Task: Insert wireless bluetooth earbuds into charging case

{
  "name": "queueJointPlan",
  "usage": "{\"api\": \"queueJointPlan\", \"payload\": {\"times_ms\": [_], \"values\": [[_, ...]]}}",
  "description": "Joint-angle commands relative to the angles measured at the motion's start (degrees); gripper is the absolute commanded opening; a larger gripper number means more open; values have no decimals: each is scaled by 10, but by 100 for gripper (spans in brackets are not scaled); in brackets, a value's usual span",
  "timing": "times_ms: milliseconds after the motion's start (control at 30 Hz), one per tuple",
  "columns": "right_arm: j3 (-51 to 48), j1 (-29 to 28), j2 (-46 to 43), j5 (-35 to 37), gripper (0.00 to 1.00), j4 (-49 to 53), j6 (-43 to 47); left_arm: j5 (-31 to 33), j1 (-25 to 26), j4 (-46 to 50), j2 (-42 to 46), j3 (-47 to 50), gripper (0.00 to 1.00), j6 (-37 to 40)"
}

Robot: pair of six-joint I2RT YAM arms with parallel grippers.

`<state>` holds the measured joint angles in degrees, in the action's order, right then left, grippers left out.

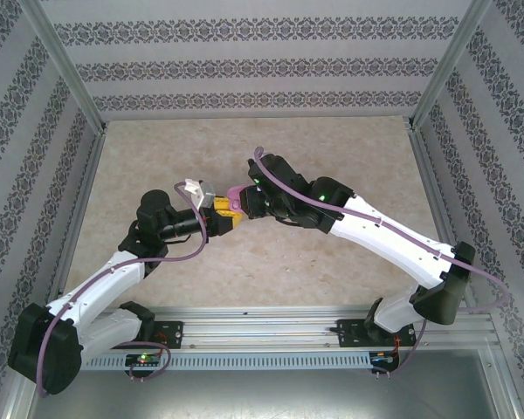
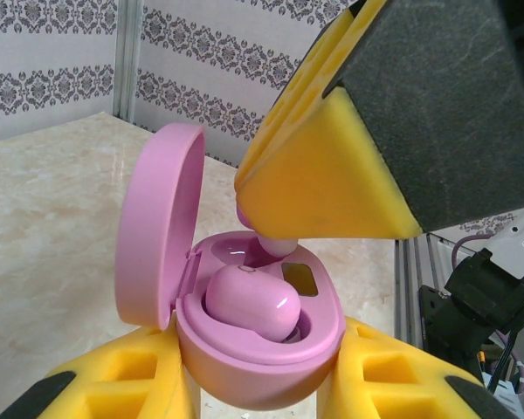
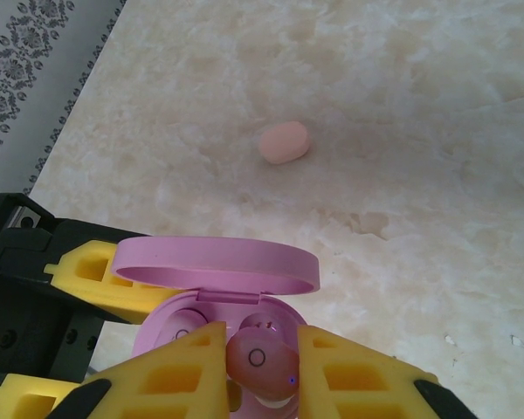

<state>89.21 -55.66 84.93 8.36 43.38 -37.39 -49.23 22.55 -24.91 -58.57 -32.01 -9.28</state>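
Note:
A pink oval charging case [image 2: 262, 367] stands open, its lid [image 2: 157, 236] tipped up to the left. My left gripper [image 2: 258, 388] is shut on the case's base, one yellow finger [image 2: 113, 384] on each side. One pale pink earbud [image 2: 249, 301] sits in the near socket. My right gripper [image 3: 260, 371] is shut on a second pale pink earbud [image 3: 260, 356], just above the case's other socket. Its fingers [image 2: 323, 183] come down over the case from the upper right. In the top view both grippers meet at the case [image 1: 235, 199] in mid-table.
A small pale pink rounded object [image 3: 285, 141] lies on the marble table [image 3: 437, 131] beyond the case; I cannot tell what it is. Patterned walls [image 1: 262, 61] and metal posts close in the table. A metal rail [image 1: 262, 327] runs along the near edge.

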Motion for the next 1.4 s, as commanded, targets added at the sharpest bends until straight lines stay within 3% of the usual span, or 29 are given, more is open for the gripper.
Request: {"api": "queueJointPlan", "payload": {"times_ms": [0, 1367], "values": [[5, -12, 6, -3, 20, 8, -5, -4, 7, -30, 4, -2, 19, 0], [39, -16, -15, -4, 33, 32, -13, -3, 8, -15, 25, 0, 19, 4]]}}
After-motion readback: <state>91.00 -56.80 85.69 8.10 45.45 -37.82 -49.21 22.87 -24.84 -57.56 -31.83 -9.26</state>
